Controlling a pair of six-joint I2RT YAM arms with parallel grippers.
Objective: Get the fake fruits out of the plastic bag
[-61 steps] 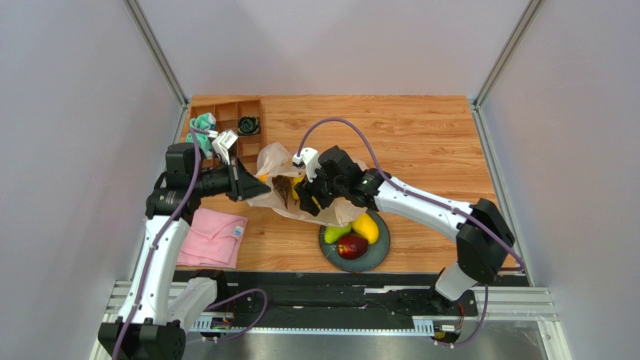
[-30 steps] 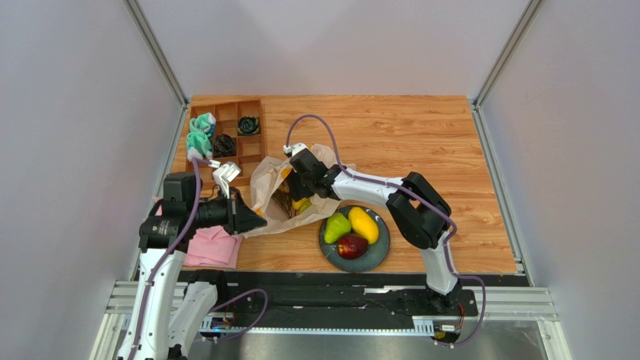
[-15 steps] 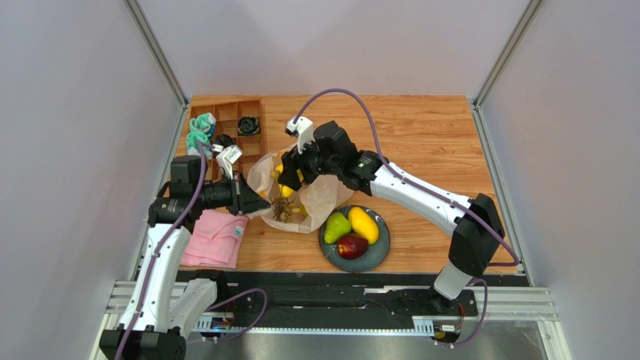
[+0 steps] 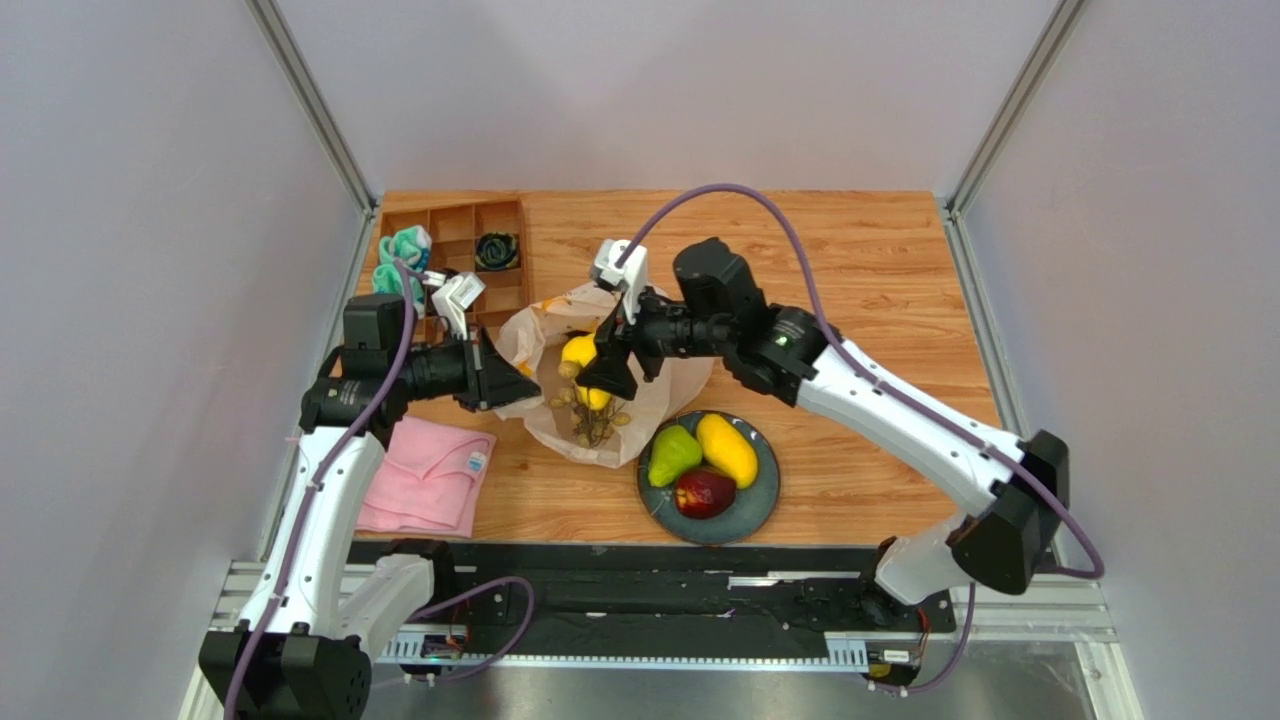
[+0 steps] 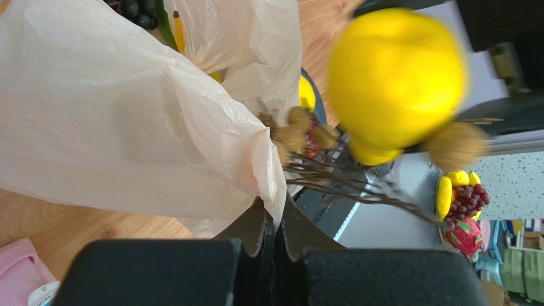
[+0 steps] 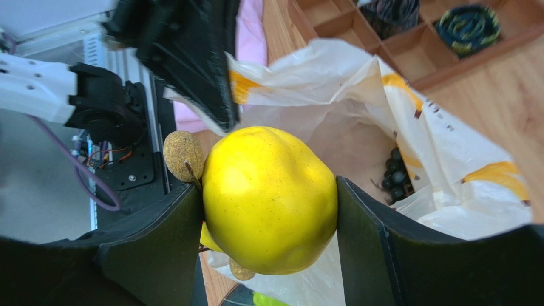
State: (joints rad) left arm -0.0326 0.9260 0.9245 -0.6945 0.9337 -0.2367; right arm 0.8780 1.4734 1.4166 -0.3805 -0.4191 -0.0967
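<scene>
The plastic bag [image 4: 631, 402] lies crumpled mid-table, its mouth held up by my left gripper [image 4: 508, 387], which is shut on its edge [image 5: 276, 220]. Just above the bag's mouth, my right gripper [image 4: 598, 372] is shut on a yellow lemon [image 6: 268, 197], squeezed between both pads. A twiggy bunch of pale brown balls [image 5: 332, 172] dangles under the lemon, over the bag. Dark grapes [image 6: 392, 175] lie inside the bag. A green pear [image 4: 672, 455], yellow mango [image 4: 729, 449] and dark red apple [image 4: 703, 494] sit on the dark plate [image 4: 766, 503].
A folded pink cloth [image 4: 428, 476] lies at the front left, under the left arm. A wooden divided tray [image 4: 455, 248] holding rolled socks stands at the back left. The plate touches the bag's right side.
My right gripper has risen out of the bag with the lemon, the twiggy bunch hanging below it. The left gripper has kept its hold on the bag's edge and shifted slightly.
</scene>
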